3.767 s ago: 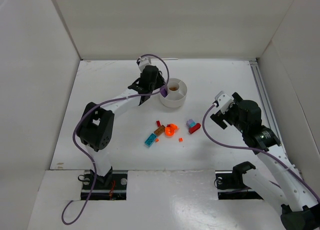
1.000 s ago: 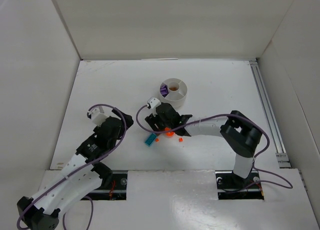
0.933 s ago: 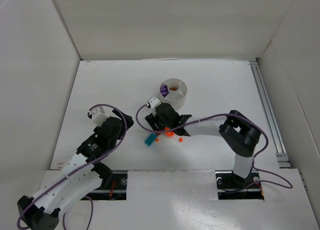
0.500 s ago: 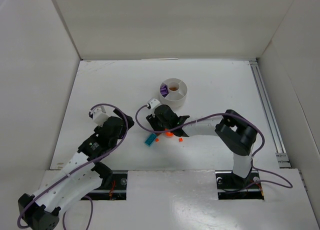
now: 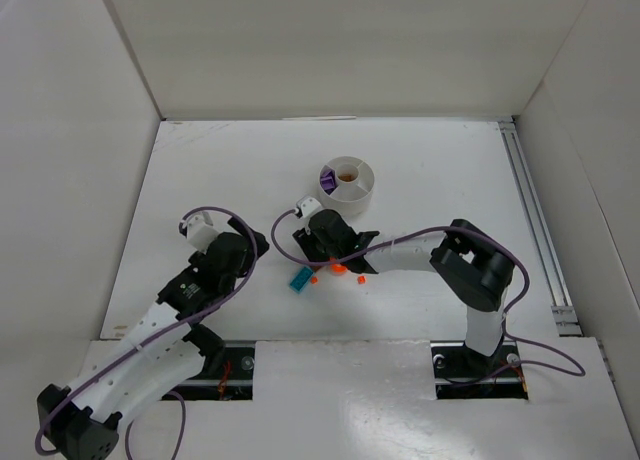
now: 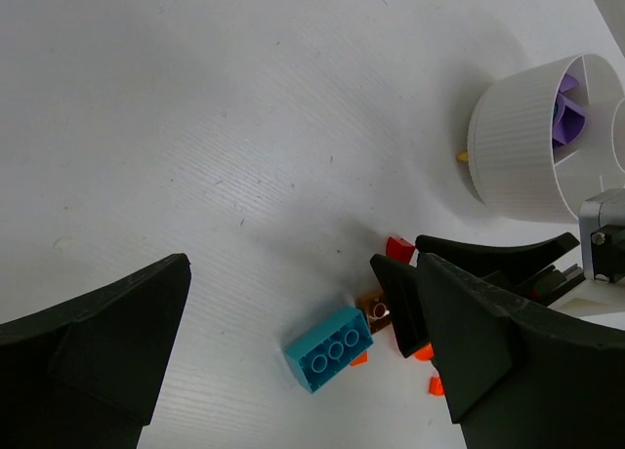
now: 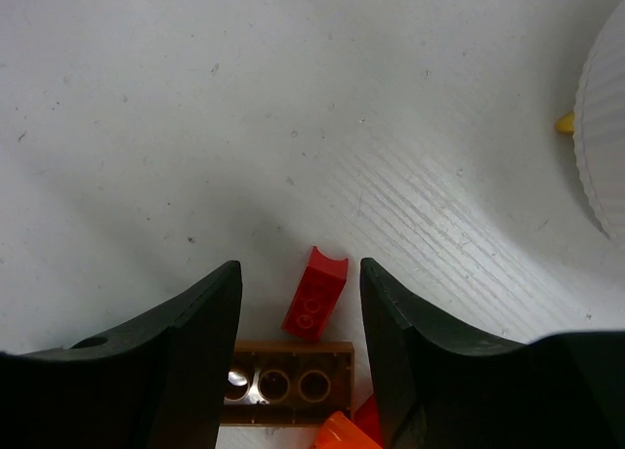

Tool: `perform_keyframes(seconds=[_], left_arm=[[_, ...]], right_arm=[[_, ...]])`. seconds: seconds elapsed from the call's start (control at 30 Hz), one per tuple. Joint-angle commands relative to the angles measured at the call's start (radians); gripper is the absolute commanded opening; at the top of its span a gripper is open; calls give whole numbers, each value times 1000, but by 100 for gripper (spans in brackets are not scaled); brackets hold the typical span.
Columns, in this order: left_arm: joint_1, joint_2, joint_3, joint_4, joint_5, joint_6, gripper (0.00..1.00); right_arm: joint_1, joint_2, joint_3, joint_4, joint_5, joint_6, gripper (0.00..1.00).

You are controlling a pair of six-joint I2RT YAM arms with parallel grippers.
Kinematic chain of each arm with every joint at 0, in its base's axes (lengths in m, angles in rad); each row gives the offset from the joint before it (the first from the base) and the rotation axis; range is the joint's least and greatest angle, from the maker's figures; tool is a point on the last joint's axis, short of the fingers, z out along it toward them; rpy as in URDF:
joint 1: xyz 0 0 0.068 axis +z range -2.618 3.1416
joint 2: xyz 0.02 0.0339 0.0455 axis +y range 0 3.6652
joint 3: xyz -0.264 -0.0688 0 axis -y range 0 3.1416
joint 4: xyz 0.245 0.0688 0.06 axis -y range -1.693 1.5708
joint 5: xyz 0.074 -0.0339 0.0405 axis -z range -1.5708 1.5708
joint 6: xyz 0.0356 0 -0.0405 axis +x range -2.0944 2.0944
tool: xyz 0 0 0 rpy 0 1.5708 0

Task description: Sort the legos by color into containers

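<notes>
The right gripper (image 7: pixel 298 265) has swung across to the loose pile and drawn its fingers (image 7: pixel 146 361) narrower. The left gripper (image 6: pixel 303 264), now back from the white dish (image 6: pixel 518 146), gapes wide, the teal brick (image 6: pixel 330 347) on the table beyond its fingers. The brown brick (image 7: pixel 293 383) spans the right fingers' gap, with the red piece (image 7: pixel 315 295) just ahead; whether they pinch it, I cannot tell.

Between the 2 wide-spread fingers of your left gripper (image 6: pixel 303 264), the table (image 6: pixel 195 127) lies bare as far as the teal brick (image 6: pixel 330 347). Just past that brick your right gripper (image 5: pixel 318 251) stands over the pile, and the right arm (image 5: pixel 400 252) bars the approach from that side. A red piece (image 7: pixel 315 293) and a brown plate (image 7: pixel 288 381) fill most of its gap. The dish (image 5: pixel 352 204) stands near, with a bare strip of table between.
</notes>
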Motion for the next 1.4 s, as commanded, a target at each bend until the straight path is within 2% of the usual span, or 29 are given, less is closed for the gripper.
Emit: perform_keyframes(seconds=[0.0, 0.27, 0.43, 0.53, 0.7, 0.83, 0.93, 1.03, 1.07, 1.23, 1.37], left_arm=[[1, 10, -3, 17, -14, 14, 100], [1, 33, 6, 17, -5, 14, 100], [1, 33, 6, 28, -5, 14, 100], [1, 42, 6, 37, -5, 32, 100], [1, 78, 15, 120, 49, 103, 100], [10, 116, 15, 194, 108, 181, 100], [19, 139, 15, 253, 161, 244, 100], [42, 151, 15, 315, 226, 297, 100], [62, 163, 15, 329, 250, 311, 100], [74, 213, 15, 387, 297, 360, 100], [74, 280, 38, 410, 325, 380, 100]], right_arm=[[9, 1, 3, 11, 27, 10, 57], [9, 20, 12, -7, 27, 10, 52], [9, 29, 12, -7, 5, -1, 27], [9, -12, 23, -7, -4, -57, 18], [9, -118, 44, 16, 0, -209, 10], [-26, -227, 44, 16, -19, -318, 8], [-132, -293, 32, 16, -111, -424, 8], [-186, -325, 23, 16, -164, -508, 8], [-203, -325, 35, 25, -220, -540, 10], [-278, -304, 82, 25, -309, -698, 11], [-321, -267, 102, 25, -369, -719, 11]])
